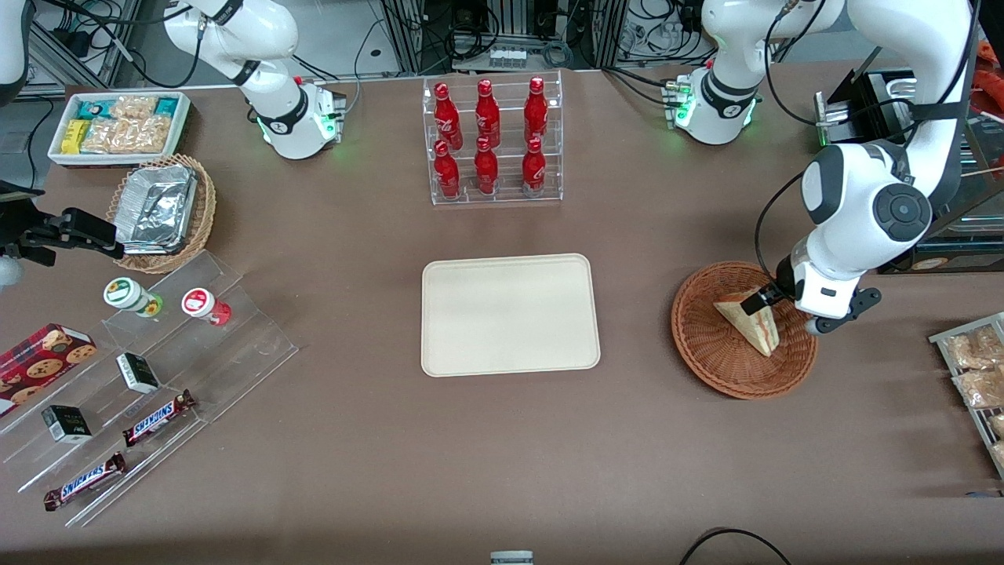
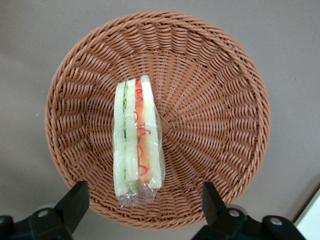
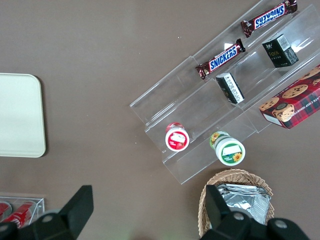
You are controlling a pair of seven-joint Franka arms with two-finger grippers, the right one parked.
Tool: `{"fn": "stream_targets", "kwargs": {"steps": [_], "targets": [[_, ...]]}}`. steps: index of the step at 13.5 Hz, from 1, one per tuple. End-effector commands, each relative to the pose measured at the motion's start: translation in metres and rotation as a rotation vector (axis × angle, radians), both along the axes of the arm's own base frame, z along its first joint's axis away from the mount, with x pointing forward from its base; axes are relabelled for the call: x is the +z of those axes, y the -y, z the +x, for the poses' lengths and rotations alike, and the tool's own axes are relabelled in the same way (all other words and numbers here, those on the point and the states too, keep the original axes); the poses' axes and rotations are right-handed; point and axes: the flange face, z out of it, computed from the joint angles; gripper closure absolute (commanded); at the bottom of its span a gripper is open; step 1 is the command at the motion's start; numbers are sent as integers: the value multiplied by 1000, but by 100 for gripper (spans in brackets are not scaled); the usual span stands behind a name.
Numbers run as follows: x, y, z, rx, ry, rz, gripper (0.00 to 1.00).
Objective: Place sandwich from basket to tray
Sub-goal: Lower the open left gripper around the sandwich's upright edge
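One sandwich (image 2: 137, 140), a plastic-wrapped triangular wedge of pale bread with red-orange and green filling stripes, lies inside one round, reddish-brown woven wicker basket (image 1: 710, 357) toward the working arm's end of the desk. One flat cream tray (image 1: 510, 314), rectangular with rounded corners and a low rim, sits bare at the desk's middle, well apart from the basket. Six red bottles (image 1: 486, 137) stand in a clear acrylic rack (image 1: 496, 196) farther from the front camera than the tray. The gripper (image 2: 142, 202) hovers over the basket with its two black fingers (image 2: 75, 202) spread wide; the sandwich's wrapped end lies between them, untouched.
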Motion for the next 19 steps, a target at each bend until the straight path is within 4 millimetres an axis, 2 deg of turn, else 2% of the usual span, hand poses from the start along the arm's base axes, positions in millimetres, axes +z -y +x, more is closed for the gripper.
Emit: {"fn": "stream_targets", "kwargs": {"steps": [1, 4, 11, 13, 14, 15, 16, 17, 19], "targets": [[-7, -2, -11, 38, 41, 4, 0], [-23, -3, -13, 54, 48, 1, 0], [-72, -4, -16, 62, 58, -5, 0], [-86, -12, -15, 75, 66, -3, 0], [-86, -13, -15, 76, 71, -3, 8], [-85, -13, -15, 75, 71, -3, 34], [-83, -14, -16, 73, 74, -2, 71], [-80, -14, -17, 67, 76, -2, 97], [-72, -14, -18, 63, 77, 0, 100]]}}
